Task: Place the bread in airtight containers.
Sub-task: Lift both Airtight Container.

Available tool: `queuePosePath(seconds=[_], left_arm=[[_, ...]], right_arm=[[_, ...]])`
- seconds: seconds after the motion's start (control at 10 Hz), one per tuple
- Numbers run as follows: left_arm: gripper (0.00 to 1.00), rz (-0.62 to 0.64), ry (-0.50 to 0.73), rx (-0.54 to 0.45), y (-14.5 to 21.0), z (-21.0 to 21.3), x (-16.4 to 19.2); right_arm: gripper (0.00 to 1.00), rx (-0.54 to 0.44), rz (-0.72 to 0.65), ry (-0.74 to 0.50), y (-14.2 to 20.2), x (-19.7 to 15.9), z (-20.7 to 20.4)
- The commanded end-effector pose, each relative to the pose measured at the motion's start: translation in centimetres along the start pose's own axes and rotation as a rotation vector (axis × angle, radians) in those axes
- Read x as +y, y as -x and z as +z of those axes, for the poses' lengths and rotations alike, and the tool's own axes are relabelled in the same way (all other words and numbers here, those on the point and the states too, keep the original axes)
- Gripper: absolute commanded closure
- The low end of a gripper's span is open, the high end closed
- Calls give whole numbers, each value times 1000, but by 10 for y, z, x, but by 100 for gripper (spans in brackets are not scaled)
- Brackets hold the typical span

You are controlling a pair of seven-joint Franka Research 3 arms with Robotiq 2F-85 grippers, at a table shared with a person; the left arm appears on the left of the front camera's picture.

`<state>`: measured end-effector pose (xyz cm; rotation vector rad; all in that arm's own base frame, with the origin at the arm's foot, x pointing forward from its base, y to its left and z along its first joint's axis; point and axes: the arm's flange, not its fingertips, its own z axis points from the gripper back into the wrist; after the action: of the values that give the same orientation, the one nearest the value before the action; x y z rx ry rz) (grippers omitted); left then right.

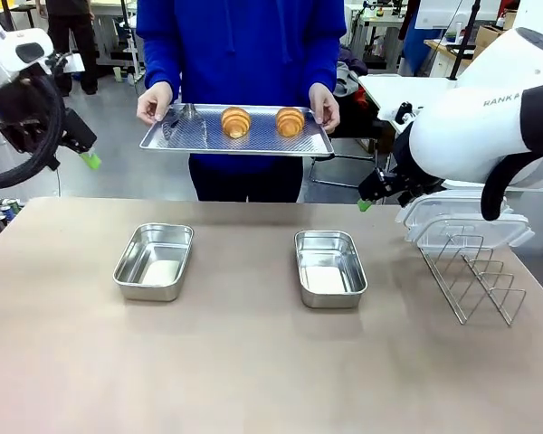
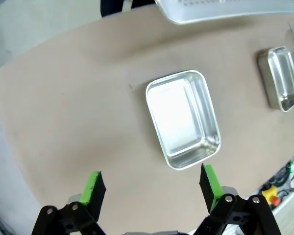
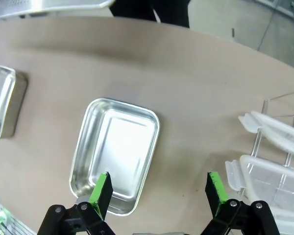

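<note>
Grey floor [image 1: 109, 108] lies behind a tan table [image 1: 253, 362], with a white desk [image 1: 407, 86] farther back.

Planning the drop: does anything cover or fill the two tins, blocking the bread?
Nothing visible does. The left tin and right tin lie open and empty; the clear lids rest on the wire rack.

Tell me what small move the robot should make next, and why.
Probably bring the left gripper up to the left roll: both rolls lie on the tray the person holds, both tins stand empty, and both grippers are open.
</note>
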<state>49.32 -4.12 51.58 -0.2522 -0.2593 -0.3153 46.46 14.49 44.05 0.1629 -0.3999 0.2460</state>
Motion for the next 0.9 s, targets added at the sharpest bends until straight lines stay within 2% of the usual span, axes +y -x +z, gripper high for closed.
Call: queuePosePath(seconds=[0.0, 0.3, 0.6, 0.7, 0.8], left_arm=[[0, 27, -71, 44, -6, -51, -9], [0, 50, -71, 38, 10, -85, -14], [0, 104, -147, 49, 26, -124, -19], [0, 159, -194, 44, 29, -134, -22], [0, 176, -180, 46, 29, -143, -26]], right_arm=[[0, 114, -90, 59, -10, 24, -19], [0, 196, -162, 107, -4, 34, -48], [0, 229, -173, 128, 5, 34, -72], [0, 235, -188, 133, 8, 33, -79], [0, 244, -204, 148, 11, 32, -88]])
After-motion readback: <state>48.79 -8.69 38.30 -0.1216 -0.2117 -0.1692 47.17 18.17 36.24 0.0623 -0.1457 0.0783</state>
